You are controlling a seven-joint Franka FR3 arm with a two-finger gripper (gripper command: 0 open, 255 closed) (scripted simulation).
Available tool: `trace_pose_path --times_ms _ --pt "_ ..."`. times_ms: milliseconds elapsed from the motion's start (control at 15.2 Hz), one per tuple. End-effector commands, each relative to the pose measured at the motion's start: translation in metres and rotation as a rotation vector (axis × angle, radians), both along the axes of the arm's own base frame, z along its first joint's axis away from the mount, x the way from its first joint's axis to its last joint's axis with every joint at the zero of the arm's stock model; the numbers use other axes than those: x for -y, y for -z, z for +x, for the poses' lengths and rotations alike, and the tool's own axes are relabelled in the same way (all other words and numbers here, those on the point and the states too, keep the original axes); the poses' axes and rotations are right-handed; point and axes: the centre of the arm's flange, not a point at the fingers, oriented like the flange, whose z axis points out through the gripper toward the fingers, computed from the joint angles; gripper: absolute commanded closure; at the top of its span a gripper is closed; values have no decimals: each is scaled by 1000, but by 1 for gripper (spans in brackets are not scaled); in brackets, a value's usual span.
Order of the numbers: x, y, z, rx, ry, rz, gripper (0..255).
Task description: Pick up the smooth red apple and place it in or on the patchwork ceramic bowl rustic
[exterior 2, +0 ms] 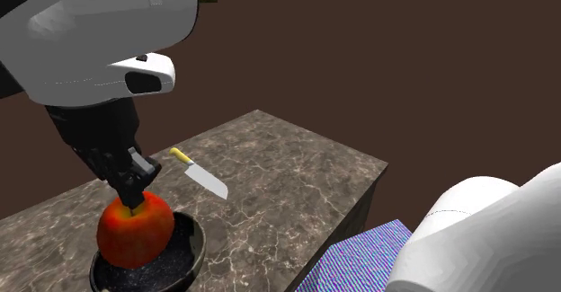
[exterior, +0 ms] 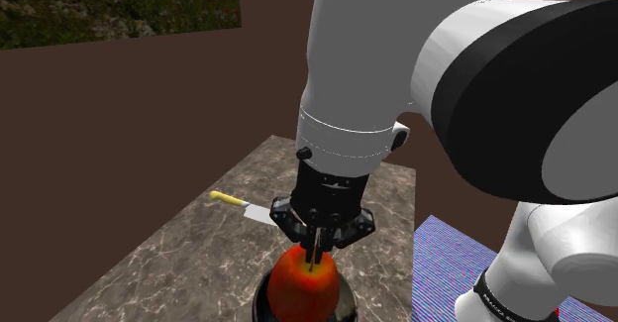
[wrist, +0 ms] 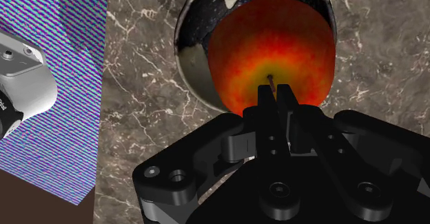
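Apple (exterior: 303,285) sits in bowl (exterior 2: 186,251), stem (wrist: 271,80) axis pointing straight up; pincer (wrist: 275,95) nearly closed, pinching stem

Red-orange apple (exterior 2: 135,229) sits upright in dark bowl (exterior 2: 191,250).

The marbled brown counter (exterior 2: 297,182) carries a dark bowl (exterior 2: 186,251) and a yellow-handled knife (exterior 2: 203,176).
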Motion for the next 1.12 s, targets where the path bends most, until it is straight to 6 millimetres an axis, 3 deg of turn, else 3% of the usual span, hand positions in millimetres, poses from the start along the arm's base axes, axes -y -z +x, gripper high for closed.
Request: trace_pose_path --times_ms 0,330,594,1056 --pt "0 0 0 0 0 0 0" --pt "0 0 0 0 0 0 0" --pt "2 -50 -4 0 0 0 0" --pt "2 -50 -4 0 0 0 0"
